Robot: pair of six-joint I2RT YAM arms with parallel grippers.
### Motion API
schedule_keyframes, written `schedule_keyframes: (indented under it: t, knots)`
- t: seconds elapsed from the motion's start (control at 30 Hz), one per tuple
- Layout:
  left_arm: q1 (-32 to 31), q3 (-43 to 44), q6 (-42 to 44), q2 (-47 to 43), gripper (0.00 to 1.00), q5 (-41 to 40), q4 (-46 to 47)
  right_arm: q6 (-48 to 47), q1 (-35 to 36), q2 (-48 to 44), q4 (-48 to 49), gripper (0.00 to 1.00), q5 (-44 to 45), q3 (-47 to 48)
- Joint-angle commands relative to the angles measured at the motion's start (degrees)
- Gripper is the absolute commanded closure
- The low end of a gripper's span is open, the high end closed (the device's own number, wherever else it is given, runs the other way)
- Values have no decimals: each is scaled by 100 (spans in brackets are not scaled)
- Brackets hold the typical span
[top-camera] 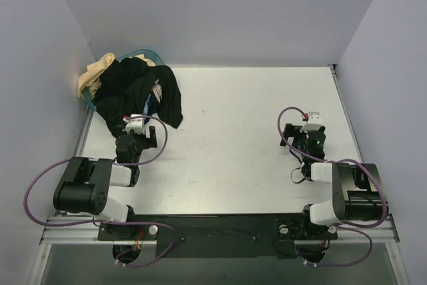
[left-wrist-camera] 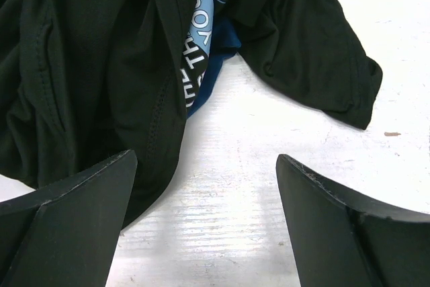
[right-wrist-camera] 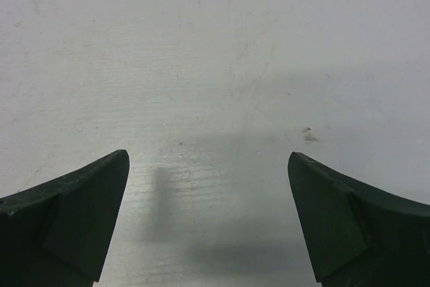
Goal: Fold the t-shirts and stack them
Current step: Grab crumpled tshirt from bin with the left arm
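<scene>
A heap of t-shirts (top-camera: 137, 91) spills from a teal basket (top-camera: 143, 52) at the table's back left: mostly black, with a cream one (top-camera: 95, 73) on the far left. In the left wrist view black cloth (left-wrist-camera: 87, 65) fills the upper left, with a blue printed shirt (left-wrist-camera: 201, 52) tucked between black folds. My left gripper (top-camera: 138, 125) is open and empty, right at the near edge of the heap; its left finger (left-wrist-camera: 74, 213) lies beside the black cloth. My right gripper (top-camera: 311, 125) is open and empty over bare table at the right, far from the shirts.
White walls close in the table on the left, back and right. The basket sits in the back left corner under the heap. The bare white tabletop (top-camera: 247, 131) spreads between the two arms. Purple cables loop from both arms near their bases.
</scene>
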Motion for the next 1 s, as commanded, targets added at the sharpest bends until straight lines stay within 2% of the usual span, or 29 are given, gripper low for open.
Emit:
schedule_keyframes:
  t: [0.0, 0.03, 0.1, 0.13, 0.2, 0.23, 0.27, 0.3, 0.33, 0.4, 0.43, 0.47, 0.6, 0.67, 0.7, 0.73, 0.77, 0.8, 0.87, 0.97]
  knots:
    - [-17, 136, 10, -41, 4, 65, 318, -63, -85, -529, -691, 0, -401, 491]
    - [-17, 127, 19, -41, 4, 65, 318, -81, -86, -636, -1498, 0, -498, 851]
    - [-26, 127, 19, -68, 4, 73, 310, 23, -103, -1066, -2031, 0, -638, 1213]
    - [-9, 83, 80, -216, 4, 213, 449, 268, -129, -1172, -2069, 0, -735, 1293]
    - [18, 65, 133, -951, 4, 467, -91, 559, -191, -1463, -2156, 0, -1122, 1592]
    - [18, 265, 212, -1312, 4, 686, -947, 630, -182, -1576, -2383, 0, -1401, 1932]
    - [27, 407, 273, -1829, 4, 906, -1365, 761, -174, -1604, -2585, 0, -1587, 2118]
    - [18, 800, 344, -2130, 4, 1117, -2300, 824, -147, -1595, -2962, 0, -1832, 2573]
    - [1, 1004, 336, -2542, 4, 1171, -2736, 955, -130, -1578, -3209, 0, -1895, 2847]
    - [-8, 2072, 186, -2844, 4, 1269, -4419, 965, -7, -1464, -3842, 0, -2045, 3524]
    - [-8, 2374, -23, -2802, 4, 1208, -4802, 791, 150, -1350, -4210, 0, -2037, 3927]
    - [18, 3047, -356, -2714, 3, 1198, -5536, 659, 448, -1297, -4353, 0, -1906, 4105]
    - [158, 4877, -429, -1740, 3, 1251, -7350, 183, 1196, -866, -5222, 0, -1632, 5246]
    - [447, 5415, -167, -1387, 3, 2030, -7791, 270, 1363, -551, -5364, 0, -1650, 5555]
    - [501, 5574, -166, -1186, 3, 2112, -7898, 340, 1417, -488, -5382, 0, -1659, 5609]
    - [519, 5837, -96, -1054, 5, 2034, -8082, 350, 1487, -392, -5409, 0, -1633, 5653]
    - [702, 6170, -95, -748, 16, 1981, -8171, 367, 1540, -339, -5409, 0, -1615, 5662]
    - [721, 6339, 244, -571, 21, 1746, -8398, 367, 1610, -251, -5452, 0, -1563, 5662]
    - [791, 6884, 474, -17, 22, 1228, -8680, 385, 1724, -154, -5566, 0, -1553, 5697]
    - [800, 7901, 783, 957, 21, 988, -9268, 324, 1926, -57, -5628, 0, -1562, 5671]
